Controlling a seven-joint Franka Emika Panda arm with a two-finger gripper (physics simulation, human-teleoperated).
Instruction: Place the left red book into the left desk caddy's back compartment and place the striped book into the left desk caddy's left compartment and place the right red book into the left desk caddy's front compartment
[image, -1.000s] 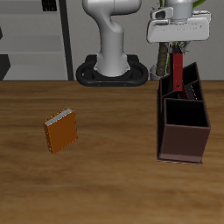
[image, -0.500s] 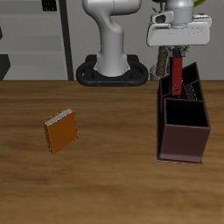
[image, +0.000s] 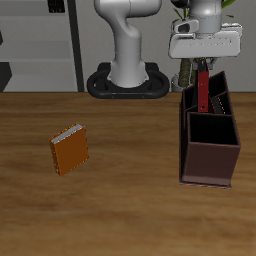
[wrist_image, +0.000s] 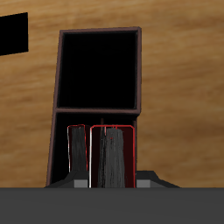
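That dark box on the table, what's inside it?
The left desk caddy has a red book standing upright in a rear slot under the gripper. Its big section looks dark; any contents there cannot be made out.

caddy right of frame | book upright in its rear slot | other book left, on table

We are seeing the gripper moving lower above the far end of the left desk caddy. The red book beneath it is showing about as much of its length as before; we cannot tell whether the fingers are gripping it.
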